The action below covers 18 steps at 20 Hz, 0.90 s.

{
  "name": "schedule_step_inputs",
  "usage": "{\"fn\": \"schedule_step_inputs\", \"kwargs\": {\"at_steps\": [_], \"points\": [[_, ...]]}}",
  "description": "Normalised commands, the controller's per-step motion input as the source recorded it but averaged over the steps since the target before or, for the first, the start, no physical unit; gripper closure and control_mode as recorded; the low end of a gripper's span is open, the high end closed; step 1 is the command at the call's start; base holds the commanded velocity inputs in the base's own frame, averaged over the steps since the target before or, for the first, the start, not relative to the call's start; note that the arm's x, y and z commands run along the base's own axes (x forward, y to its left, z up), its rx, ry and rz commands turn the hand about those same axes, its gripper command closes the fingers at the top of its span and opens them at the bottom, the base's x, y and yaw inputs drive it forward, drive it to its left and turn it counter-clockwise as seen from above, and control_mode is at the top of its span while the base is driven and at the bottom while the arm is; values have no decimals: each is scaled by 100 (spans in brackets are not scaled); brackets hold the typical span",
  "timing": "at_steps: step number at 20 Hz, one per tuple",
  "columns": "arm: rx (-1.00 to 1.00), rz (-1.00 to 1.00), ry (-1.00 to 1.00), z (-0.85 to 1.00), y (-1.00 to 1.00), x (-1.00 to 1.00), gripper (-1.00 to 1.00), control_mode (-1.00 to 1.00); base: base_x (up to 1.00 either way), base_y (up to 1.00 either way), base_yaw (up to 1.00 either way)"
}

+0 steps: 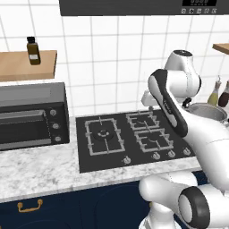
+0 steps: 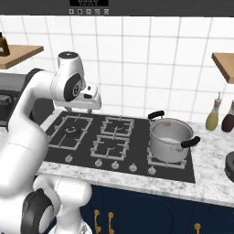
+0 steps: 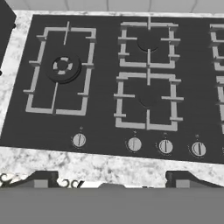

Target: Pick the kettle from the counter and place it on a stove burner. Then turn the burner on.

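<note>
My gripper (image 2: 90, 109) hangs open and empty above the front of the black cooktop, between the big burner and the smaller ones. Its two dark fingertips (image 3: 41, 179) stand wide apart. The stove burner (image 3: 63, 66) is a wide ring in a large square grate at the cooktop's left (image 1: 103, 133) (image 2: 71, 130). A dark rounded sliver at the far right, cut off by the frame edge, looks like the kettle (image 2: 230, 167) on the speckled counter (image 2: 210, 151). It lies far to the right of the gripper.
A shiny steel pot (image 2: 170, 137) with black handles sits on the right burner. Several knobs (image 3: 134, 144) line the cooktop's front. A toaster oven (image 1: 31, 118) stands left of the stove. Two bottles (image 2: 212, 116) stand by the wall at the right, under a wooden shelf (image 2: 225, 64).
</note>
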Motion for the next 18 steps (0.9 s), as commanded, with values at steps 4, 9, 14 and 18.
{"fn": "schedule_step_inputs", "kwargs": {"at_steps": [4,9,14,18], "points": [[0,-3,-10,0,-85,-89,-100,-100,0,0,0],[5,-24,-2,0,-100,-93,-100,-100,0,0,0],[7,-37,0,0,-100,-56,-100,-100,0,0,0],[10,-40,7,0,-100,-27,-100,-100,0,0,0]]}}
